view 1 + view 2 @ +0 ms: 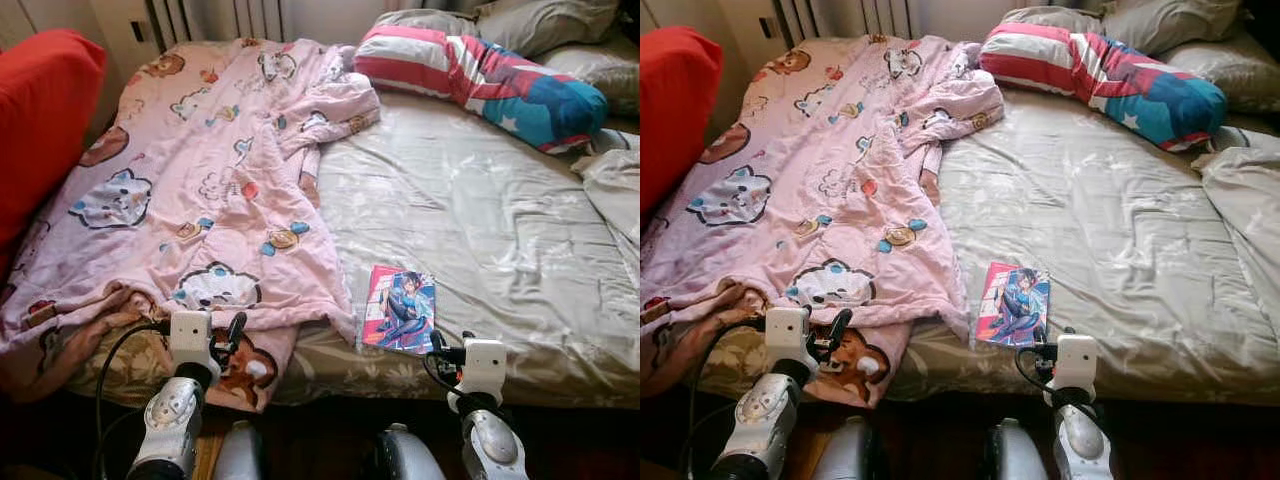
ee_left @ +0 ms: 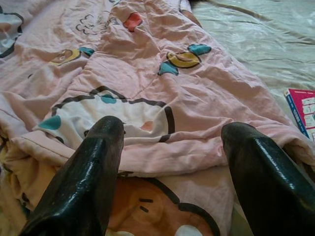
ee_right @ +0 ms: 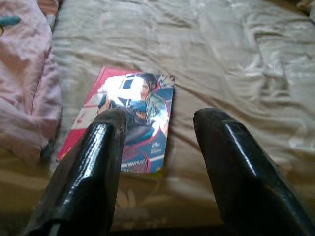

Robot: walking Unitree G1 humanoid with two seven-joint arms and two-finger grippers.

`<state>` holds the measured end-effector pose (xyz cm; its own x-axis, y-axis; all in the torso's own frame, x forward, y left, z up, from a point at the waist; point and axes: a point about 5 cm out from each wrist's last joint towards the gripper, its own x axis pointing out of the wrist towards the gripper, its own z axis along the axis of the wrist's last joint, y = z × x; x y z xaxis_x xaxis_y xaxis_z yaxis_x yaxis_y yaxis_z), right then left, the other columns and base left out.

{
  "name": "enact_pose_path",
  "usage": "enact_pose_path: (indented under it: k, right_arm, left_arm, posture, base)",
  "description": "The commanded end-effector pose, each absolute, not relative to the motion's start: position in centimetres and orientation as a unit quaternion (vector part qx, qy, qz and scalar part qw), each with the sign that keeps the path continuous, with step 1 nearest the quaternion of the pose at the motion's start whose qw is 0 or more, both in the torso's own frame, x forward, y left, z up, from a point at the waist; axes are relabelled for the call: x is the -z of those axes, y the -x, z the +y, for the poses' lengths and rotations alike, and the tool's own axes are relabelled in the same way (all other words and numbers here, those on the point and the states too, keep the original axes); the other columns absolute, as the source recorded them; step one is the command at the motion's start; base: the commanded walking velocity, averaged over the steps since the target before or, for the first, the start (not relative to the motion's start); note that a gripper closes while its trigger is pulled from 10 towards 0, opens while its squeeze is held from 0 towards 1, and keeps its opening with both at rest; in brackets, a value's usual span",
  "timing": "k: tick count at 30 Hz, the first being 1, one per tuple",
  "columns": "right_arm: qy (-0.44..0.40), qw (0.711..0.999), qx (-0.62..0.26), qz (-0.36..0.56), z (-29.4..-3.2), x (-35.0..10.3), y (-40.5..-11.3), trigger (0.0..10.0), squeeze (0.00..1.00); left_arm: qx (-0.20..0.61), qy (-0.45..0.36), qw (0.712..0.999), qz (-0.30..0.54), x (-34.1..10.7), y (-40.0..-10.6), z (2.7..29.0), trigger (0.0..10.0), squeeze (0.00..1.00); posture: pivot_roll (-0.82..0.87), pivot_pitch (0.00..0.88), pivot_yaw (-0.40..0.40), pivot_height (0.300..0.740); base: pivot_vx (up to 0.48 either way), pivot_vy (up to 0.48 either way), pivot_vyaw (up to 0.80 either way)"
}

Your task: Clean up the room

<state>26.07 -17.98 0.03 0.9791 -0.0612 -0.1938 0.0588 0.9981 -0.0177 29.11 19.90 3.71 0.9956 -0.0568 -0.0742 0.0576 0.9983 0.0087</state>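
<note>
A pink cartoon-print quilt (image 1: pixel 200 180) lies rumpled over the left half of the bed, its near edge hanging over the front. A glossy comic book (image 1: pixel 400 308) with a red and blue cover rests on the grey-green sheet near the bed's front edge. My left gripper (image 2: pixel 170 135) is open, low at the quilt's near hem (image 2: pixel 162 157). My right gripper (image 3: pixel 160 120) is open, just short of the comic book (image 3: pixel 128 118), with nothing between its fingers.
A striped red, white and blue pillow (image 1: pixel 480 80) lies at the head of the bed with grey pillows (image 1: pixel 540 25) behind. A red cushion (image 1: pixel 40 120) stands at the left. A pale crumpled sheet (image 1: pixel 615 190) sits at the right edge. A radiator (image 1: pixel 215 18) lines the far wall.
</note>
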Motion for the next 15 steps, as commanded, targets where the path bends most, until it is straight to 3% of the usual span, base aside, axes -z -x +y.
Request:
enact_pose_path:
  k: [1,15]
  right_arm:
    - [0.006,0.994,0.032,0.103,-18.08,0.29,-25.69,10.0,0.00]
    - [0.006,0.995,0.024,0.098,-17.80,0.26,-25.59,10.0,0.00]
  left_arm:
    - [0.022,0.000,0.999,0.047,-3.33,-28.71,20.26,10.0,0.00]
    - [0.019,-0.001,0.999,0.050,-3.23,-28.62,20.24,10.0,0.00]
  posture:
    - [0.04,0.195,-0.012,0.622]
    - [0.04,0.202,-0.014,0.622]
  base:
    - [0.000,0.000,0.00]
    - [0.000,0.000,0.00]
